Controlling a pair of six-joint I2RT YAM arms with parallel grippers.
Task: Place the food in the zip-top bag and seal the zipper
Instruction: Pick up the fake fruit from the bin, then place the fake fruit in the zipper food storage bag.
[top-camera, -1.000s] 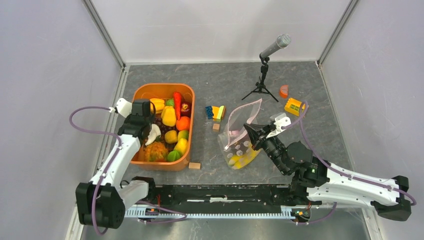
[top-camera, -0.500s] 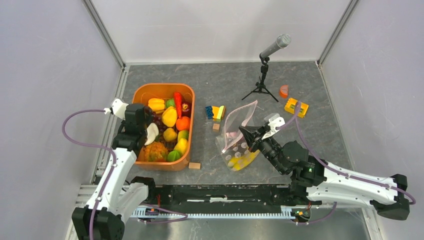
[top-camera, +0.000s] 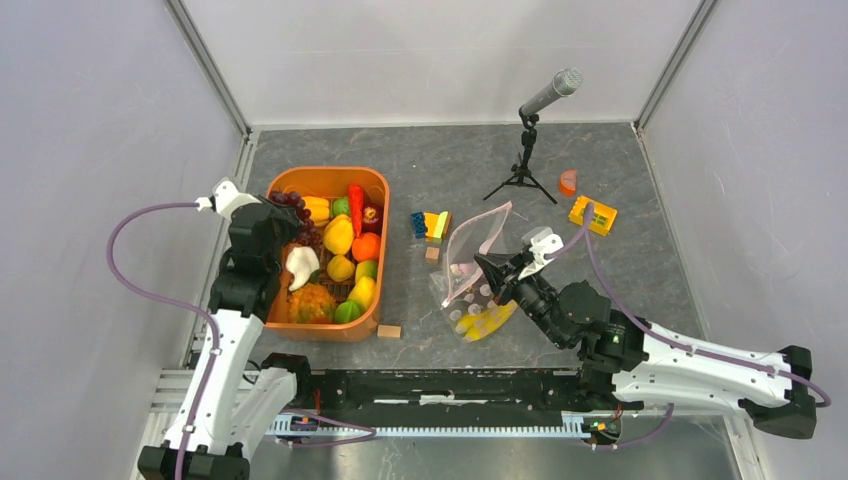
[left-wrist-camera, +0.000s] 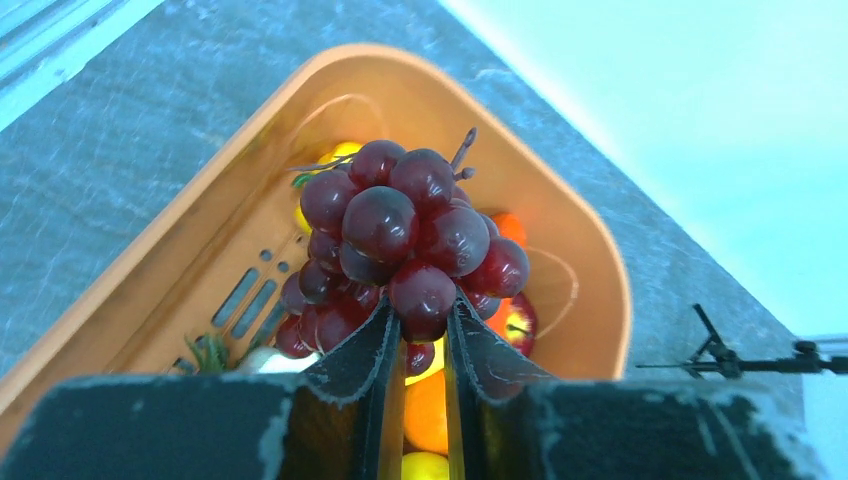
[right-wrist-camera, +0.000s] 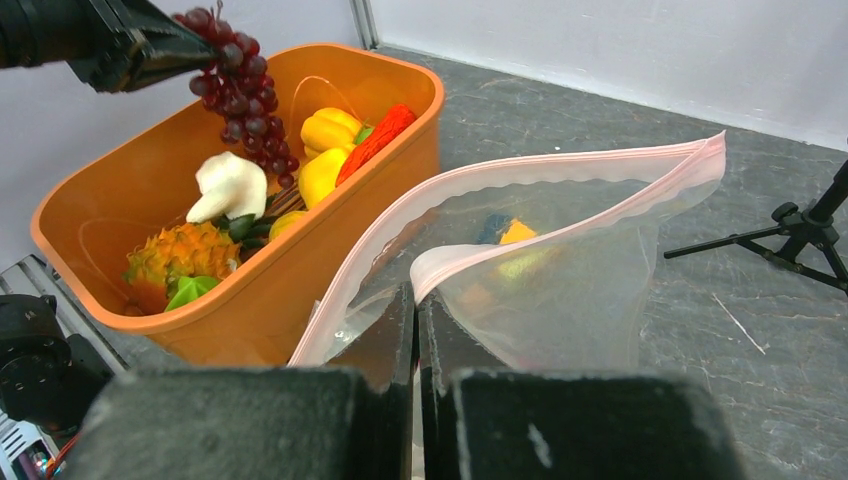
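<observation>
The left gripper (left-wrist-camera: 418, 318) is clamped on the upper berries of the grapes (left-wrist-camera: 400, 235) and holds the bunch in the air over the far end of the tub (left-wrist-camera: 590, 270), clear of the pieces below. The bunch looks light, with hard, glossy plastic berries on thin stems. The fingers pinch a few berries rather than the stalk, so I judge it could pivot or slip on a quick swing, and the berries hanging beside the fingers could catch on a bag lip. The remaining food (top-camera: 340, 262) lies in the tub: peppers, a carrot, a pineapple and a white piece, all small, rigid and mostly smooth, probably best taken across their narrowest part. The right gripper (right-wrist-camera: 417, 300) is closed on the near lip of the bag (right-wrist-camera: 570, 290), pinching the thin film at the zipper (right-wrist-camera: 600, 165) and lifting it so the mouth gapes toward the tub. The bag lies on the table just right of the tub, with a few yellow pieces (top-camera: 480, 322) already in its bottom. Its film looks limp and slippery and holds no shape of its own, so that one pinch is likely all that props the mouth open. For sealing, the stiffer pink strip seems the sound place to hold. I cannot make out the slider.
</observation>
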